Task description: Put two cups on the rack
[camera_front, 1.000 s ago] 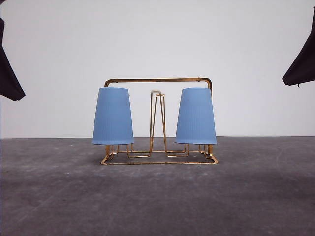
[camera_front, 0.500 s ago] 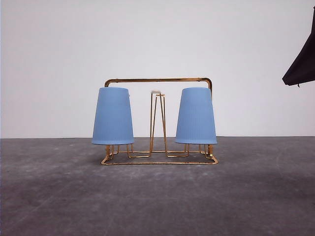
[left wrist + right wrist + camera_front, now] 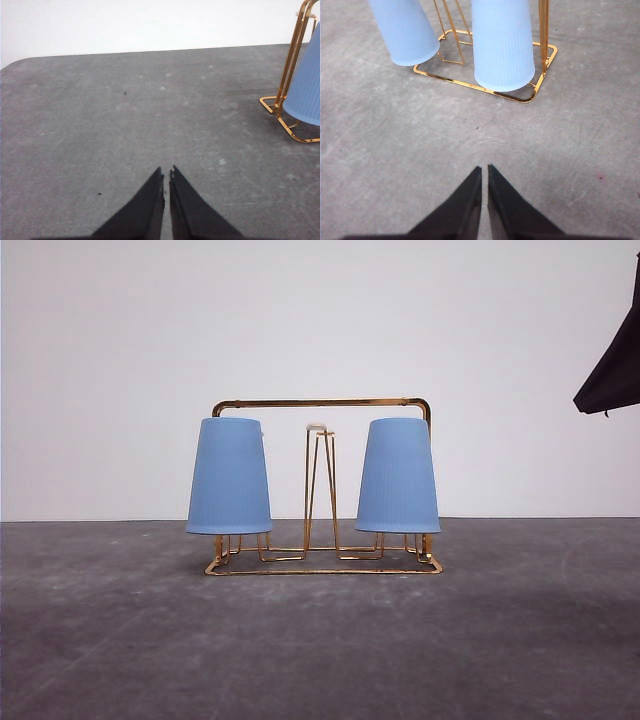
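Plain white wall behind, dark grey speckled tabletop [image 3: 320, 640] in front of me. The gold wire rack [image 3: 322, 402] stands mid-tabletop, arched frame across the top, rectangular base flat on the surface. Both light-blue ribbed cups hang upside down on its prongs: left cup [image 3: 229, 476] at 9 o'clock of the rack's centre, right cup [image 3: 398, 475] at 3 o'clock, wide rims down and just above the base. Between them a bare narrow prong pair with a white tip [image 3: 316, 427] stands upright. The cups are apart, not touching each other.

My left gripper [image 3: 166, 175] is clenched, black fingertips pressed together with nothing between them, hanging over bare tabletop; the rack's end and one cup's edge sit well apart from it, off toward 2 o'clock in that wrist view. My right gripper [image 3: 484, 171] is also clenched and empty, over bare tabletop, with both cups and the rack base ahead at 12 o'clock, apart from the fingertips. In the front view, a dark part of my right arm [image 3: 612, 370] shows at 3 o'clock, high up.
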You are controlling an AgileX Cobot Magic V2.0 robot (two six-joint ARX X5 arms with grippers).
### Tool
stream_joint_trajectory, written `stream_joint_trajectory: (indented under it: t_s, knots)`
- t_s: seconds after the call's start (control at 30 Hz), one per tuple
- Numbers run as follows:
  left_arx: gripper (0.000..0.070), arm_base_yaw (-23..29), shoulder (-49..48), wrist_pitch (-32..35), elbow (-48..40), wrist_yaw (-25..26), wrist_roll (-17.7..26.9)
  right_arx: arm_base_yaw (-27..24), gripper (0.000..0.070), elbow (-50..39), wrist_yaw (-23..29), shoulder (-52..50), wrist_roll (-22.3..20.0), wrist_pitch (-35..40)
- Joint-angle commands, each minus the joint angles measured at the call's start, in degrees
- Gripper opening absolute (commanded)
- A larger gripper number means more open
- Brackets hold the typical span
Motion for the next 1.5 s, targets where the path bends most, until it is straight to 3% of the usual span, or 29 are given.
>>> stream_joint_trajectory:
  t_s: [0.0,0.53,0.6,0.77,1.1,1.27,1.47]
  knots:
    - [0.0000,-0.07,-0.03,0.57,-0.83,0.05,-0.15,0.28,0.0019,0.61,-0.02,0.22,0.37,0.61]
    - [0.0000,-0.06,-0.02,0.61,-0.83,0.05,-0.15,0.26,0.0019,0.61,0.01,0.15,0.16,0.45]
    - [0.0000,-0.06,-0.02,0.61,-0.83,0.05,-0.15,-0.18,0.0019,0.60,0.55,-0.98,-4.33,-0.57]
    - [0.0000,-0.06,-0.02,0.62,-0.83,0.05,-0.14,-4.96,0.0019,-2.84,2.70,-7.69,-8.78,-0.25]
    - [0.0000,-0.06,-0.02,0.62,-0.83,0.05,-0.15,-17.05,0.0019,-15.80,9.59,-27.44,-9.85,2.16]
    - [0.0000,-0.06,-0.02,0.61,-0.83,0.05,-0.15,-19.24,0.0019,-20.46,9.66,-35.35,-9.80,3.17]
    - [0.0000,-0.04,-0.02,0.68,-0.83,0.05,-0.15,-20.05,0.0019,-25.13,10.05,-35.78,-8.61,8.91]
